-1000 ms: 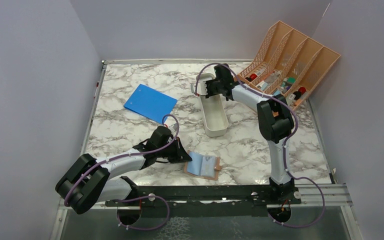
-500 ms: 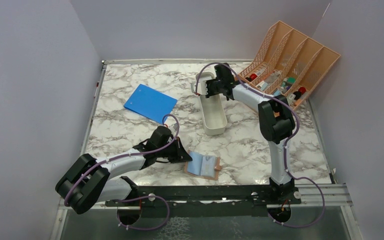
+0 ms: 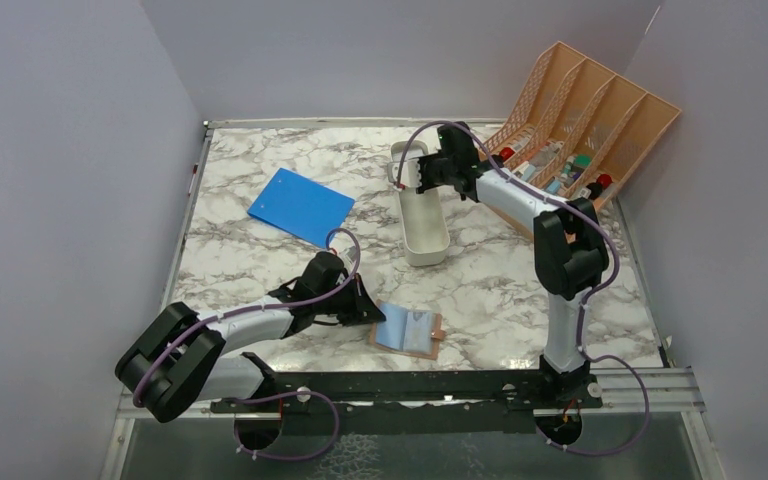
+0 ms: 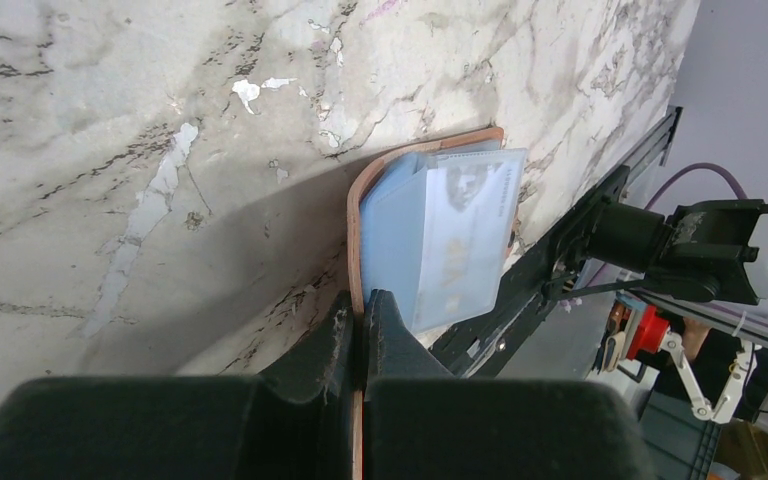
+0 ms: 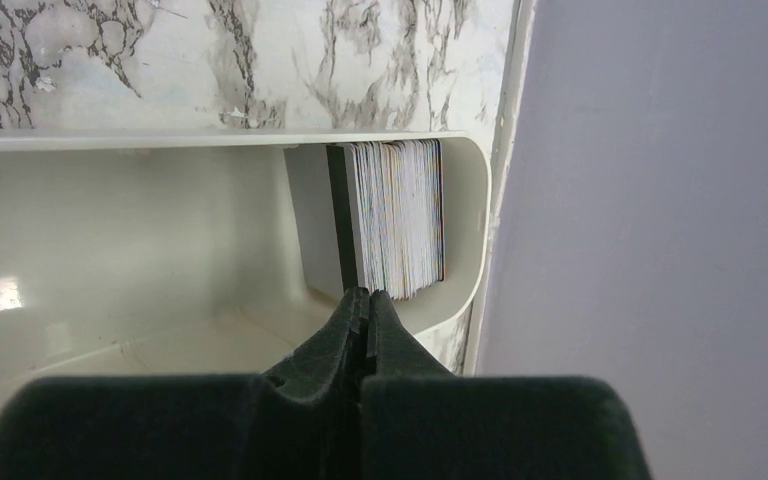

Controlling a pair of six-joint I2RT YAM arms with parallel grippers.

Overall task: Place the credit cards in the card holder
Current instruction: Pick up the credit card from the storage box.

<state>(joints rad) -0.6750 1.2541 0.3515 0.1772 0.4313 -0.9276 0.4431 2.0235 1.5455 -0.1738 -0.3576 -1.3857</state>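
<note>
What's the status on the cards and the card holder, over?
Left gripper shut on card holder edge. Right gripper shut at credit cards standing in white tray end. No obstruction seen.

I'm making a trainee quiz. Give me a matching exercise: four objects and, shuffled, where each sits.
1 blue flat notebook
2 brown leather folding card holder
3 stack of thin plastic credit cards
4 peach lattice desk organiser

A on edge in the long white tray
B far right corner
C open, its edge pinched by the left gripper
D flat, left of the tray

Pairs: 1-D, 2-C, 3-A, 4-B
</note>
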